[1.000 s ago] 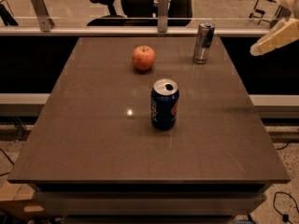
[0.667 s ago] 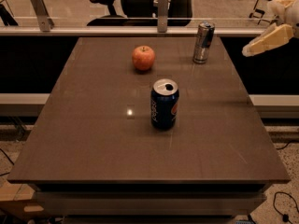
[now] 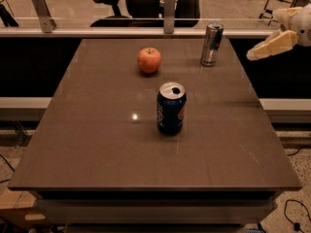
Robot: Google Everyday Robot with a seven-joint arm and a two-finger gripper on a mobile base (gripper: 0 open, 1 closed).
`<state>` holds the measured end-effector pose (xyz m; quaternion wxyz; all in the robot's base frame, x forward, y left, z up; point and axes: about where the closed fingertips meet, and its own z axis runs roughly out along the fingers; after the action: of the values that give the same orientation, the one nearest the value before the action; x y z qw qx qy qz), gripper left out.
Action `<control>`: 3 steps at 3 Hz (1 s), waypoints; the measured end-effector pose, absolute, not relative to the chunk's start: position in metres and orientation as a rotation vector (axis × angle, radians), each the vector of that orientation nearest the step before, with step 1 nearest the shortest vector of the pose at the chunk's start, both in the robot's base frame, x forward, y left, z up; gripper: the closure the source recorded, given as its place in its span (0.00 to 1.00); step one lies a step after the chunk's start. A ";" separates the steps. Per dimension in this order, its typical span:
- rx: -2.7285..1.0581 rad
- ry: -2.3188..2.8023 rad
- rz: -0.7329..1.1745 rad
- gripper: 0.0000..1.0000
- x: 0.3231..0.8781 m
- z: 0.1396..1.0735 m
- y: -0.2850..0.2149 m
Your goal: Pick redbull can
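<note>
The redbull can (image 3: 212, 43) is slim and silver with blue patches. It stands upright near the far right corner of the dark table (image 3: 97, 144). My gripper (image 3: 252, 55) reaches in from the right edge of the view, off the table's right side. Its pale tip points left toward the can and stays well apart from it. It holds nothing.
A wider dark blue Pepsi can (image 3: 171, 108) stands upright in the middle of the table. A red apple (image 3: 149, 60) sits at the far middle, left of the redbull can. A railing (image 3: 146, 32) and office chairs lie beyond the far edge.
My gripper has moved left and slightly down, closer to the redbull can. The cans and apple have not moved.
</note>
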<state>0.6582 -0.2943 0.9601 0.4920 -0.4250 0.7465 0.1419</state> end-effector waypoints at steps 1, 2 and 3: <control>-1.037 1.767 0.392 0.00 0.670 0.956 -0.294; -1.042 1.668 0.480 0.00 0.694 0.948 -0.283; -1.049 1.614 0.539 0.00 0.709 0.938 -0.275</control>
<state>0.7091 -0.2749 0.9380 0.5408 -0.4414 0.6792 0.2267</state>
